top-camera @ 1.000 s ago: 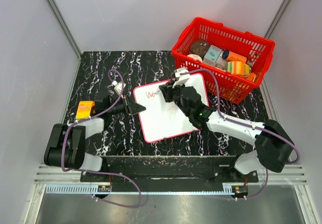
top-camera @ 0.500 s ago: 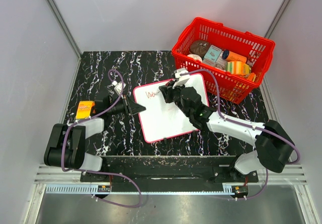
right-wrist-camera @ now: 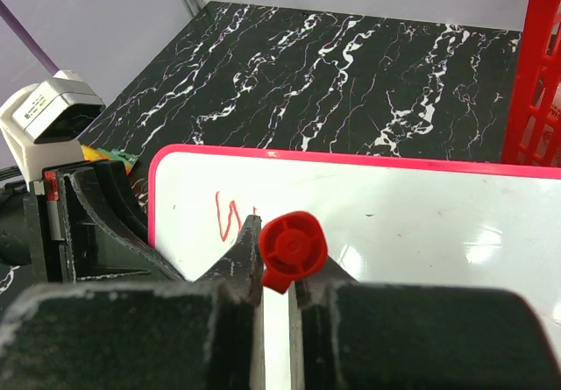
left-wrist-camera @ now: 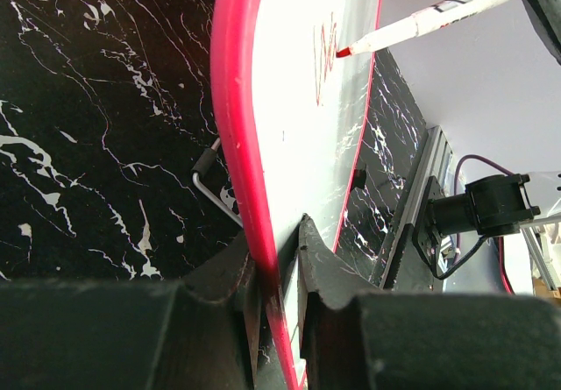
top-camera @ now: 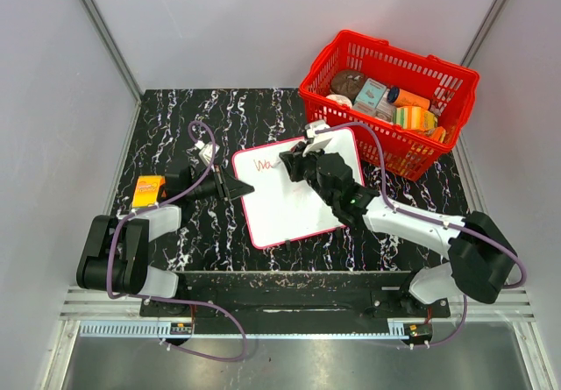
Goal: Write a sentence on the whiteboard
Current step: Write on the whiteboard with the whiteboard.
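While the left gripper (top-camera: 237,186) clamped the whiteboard (top-camera: 289,206) by its left edge, the board lay near the middle of the overhead view on the black marbled table (top-camera: 175,118). Its upper right corner sat just beside the red basket (top-camera: 390,101). Seen from the left wrist, that gripper's (left-wrist-camera: 279,258) dark jaws were nearly closed, pinching the board's (left-wrist-camera: 289,101) red frame between them at the bottom of the frame.

The right gripper (top-camera: 296,158) hovered over the upper part of the board. From its own wrist camera, the right gripper (right-wrist-camera: 279,272) was closed tight on a marker (right-wrist-camera: 294,248), whose red round end faced the lens at lower centre. In the left wrist view the marker (left-wrist-camera: 429,24) slanted in from the upper right, its red tip meeting the white surface.

Of the sentence (top-camera: 263,164) only a few red strokes had been written, near the board's upper left corner; they read roughly as "Wa" (right-wrist-camera: 232,219) and sat just at the marker's tip (left-wrist-camera: 326,53).

An orange box (top-camera: 149,188) lay at the left side of the table, well apart from the board.
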Available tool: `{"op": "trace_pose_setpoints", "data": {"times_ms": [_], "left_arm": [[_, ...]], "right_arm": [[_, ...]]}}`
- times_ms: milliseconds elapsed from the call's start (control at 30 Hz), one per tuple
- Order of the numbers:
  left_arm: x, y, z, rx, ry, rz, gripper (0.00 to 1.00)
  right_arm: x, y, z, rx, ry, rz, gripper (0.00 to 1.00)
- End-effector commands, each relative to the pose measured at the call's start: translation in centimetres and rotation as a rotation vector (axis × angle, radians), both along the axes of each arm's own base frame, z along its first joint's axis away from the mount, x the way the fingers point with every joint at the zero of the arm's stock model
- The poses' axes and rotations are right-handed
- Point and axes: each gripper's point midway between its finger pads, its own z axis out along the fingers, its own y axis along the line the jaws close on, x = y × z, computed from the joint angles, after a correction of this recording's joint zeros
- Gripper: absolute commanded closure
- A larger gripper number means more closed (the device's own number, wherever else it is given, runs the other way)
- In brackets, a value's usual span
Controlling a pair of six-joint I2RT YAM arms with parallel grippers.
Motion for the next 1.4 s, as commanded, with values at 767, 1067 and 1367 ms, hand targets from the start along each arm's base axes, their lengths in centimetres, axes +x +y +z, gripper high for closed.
{"op": "trace_pose_setpoints", "data": {"times_ms": [767,1067,1367], "left_arm": [[1.9,0.6,-1.3,0.134,-0.14,0.05,1.0],[1.9,0.5,-1.2,0.132,-0.143,0.046,1.0],[1.9,0.6,-1.3,0.134,-0.143,0.047,1.0]], "right_arm": [[1.3,-0.7,5.7,0.117,-0.074,0.022,1.0],[2.0,-0.2,4.4,0.105,-0.053,0.014,1.0],[2.0,-0.2,3.0,0.084,-0.033,0.014,1.0]]}}
